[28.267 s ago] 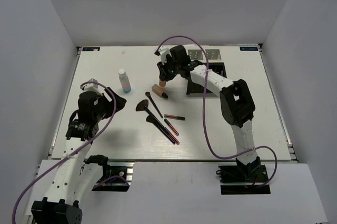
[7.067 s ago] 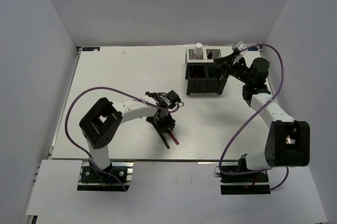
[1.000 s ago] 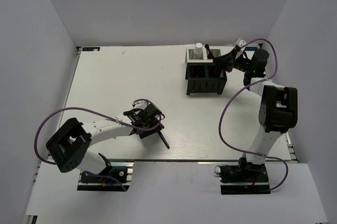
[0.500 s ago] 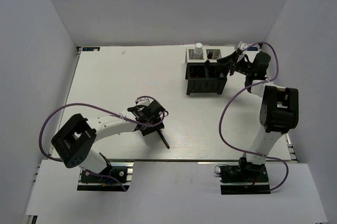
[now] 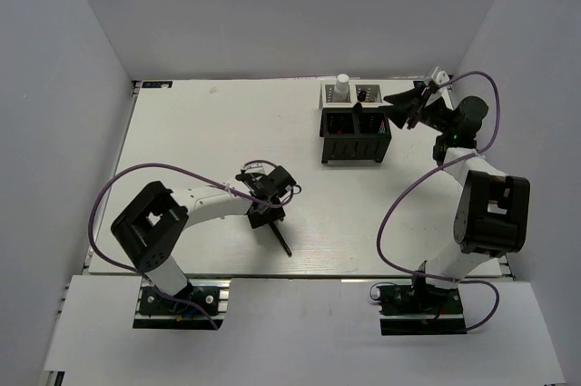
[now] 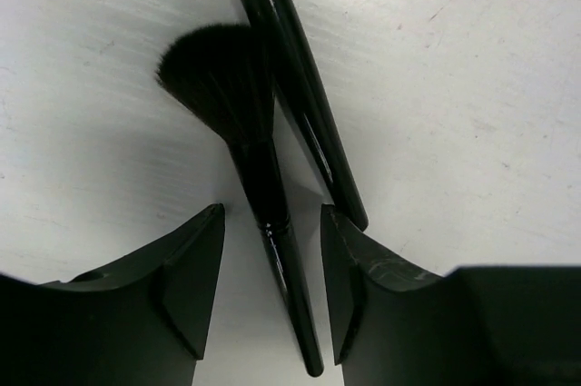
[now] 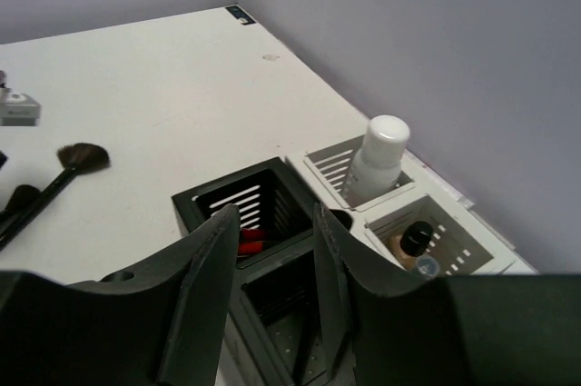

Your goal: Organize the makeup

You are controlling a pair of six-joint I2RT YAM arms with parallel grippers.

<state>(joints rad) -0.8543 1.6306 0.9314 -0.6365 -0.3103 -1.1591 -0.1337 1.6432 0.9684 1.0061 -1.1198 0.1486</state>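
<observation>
Holding a white-capped bottle (image 7: pixel 379 154) and a foundation bottle (image 7: pixel 413 242) in rear cells and red pencils (image 7: pixel 250 241) in a front one, the organizer (image 7: pixel 227 188) sat by the released right gripper (image 7: pixel 275 213), while the left gripper (image 6: pixel 272 222), unclenched, straddled the fan brush (image 6: pixel 245 123) on the table (image 6: pixel 454 86), a second brush (image 6: pixel 300 95) alongside.

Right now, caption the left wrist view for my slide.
Left gripper, jaws open, straddles the fan brush at its handle; a second brush lies beside it.

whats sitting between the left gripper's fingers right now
The fan brush: its handle runs between the open fingers of the left gripper, touching neither. A second black brush lies alongside. Seen in the left wrist view.
</observation>
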